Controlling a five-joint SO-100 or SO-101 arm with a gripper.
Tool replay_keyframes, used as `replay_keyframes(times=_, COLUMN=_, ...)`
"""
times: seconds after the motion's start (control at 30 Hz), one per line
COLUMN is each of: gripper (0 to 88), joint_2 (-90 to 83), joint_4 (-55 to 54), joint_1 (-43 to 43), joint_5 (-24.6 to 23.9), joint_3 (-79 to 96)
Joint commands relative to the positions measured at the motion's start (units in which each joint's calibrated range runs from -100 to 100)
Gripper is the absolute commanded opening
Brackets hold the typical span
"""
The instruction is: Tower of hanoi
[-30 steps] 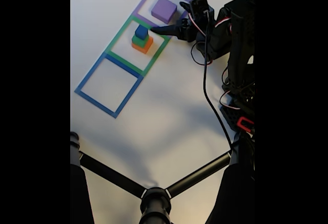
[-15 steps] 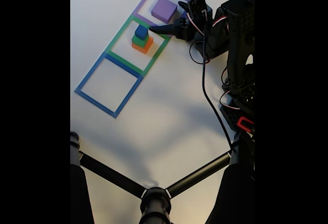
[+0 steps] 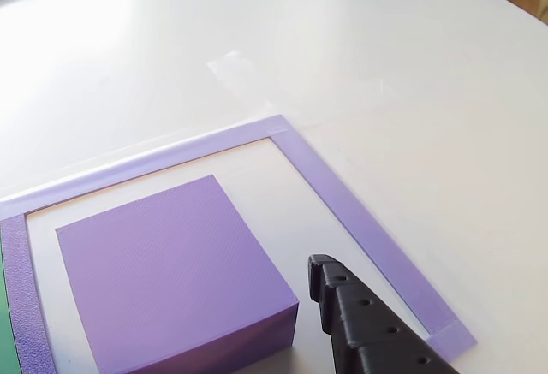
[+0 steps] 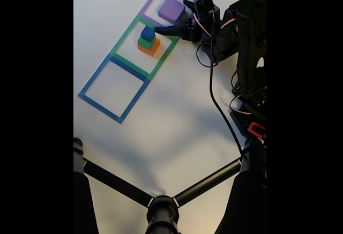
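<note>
Open and empty, the tool had crept a little further left across the fixed view over the past second, so that one finger reached almost to the blue cube and the other lay just beside the purple slab. That cube capped the green cube and orange block inside the green tape square on the desk, while the slab sat alone in the purple tape square. Judging by this approach, the purple slab was probably the next piece to be lifted.
</note>
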Motion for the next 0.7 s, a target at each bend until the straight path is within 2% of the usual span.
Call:
replay_keyframes(times=0.0, gripper=49.9, joint_2=-0.1, joint_4=-1.0, joint_1=-1.1, joint_5=0.0, joint_3=-1.4)
replay_keyframes(times=0.33, gripper=47.0, joint_2=0.6, joint_4=-1.4, joint_1=-1.5, joint_5=0.0, joint_3=-2.5)
replay_keyframes(times=0.67, gripper=34.8, joint_2=0.8, joint_4=-1.7, joint_1=-1.8, joint_5=0.0, joint_3=-2.3)
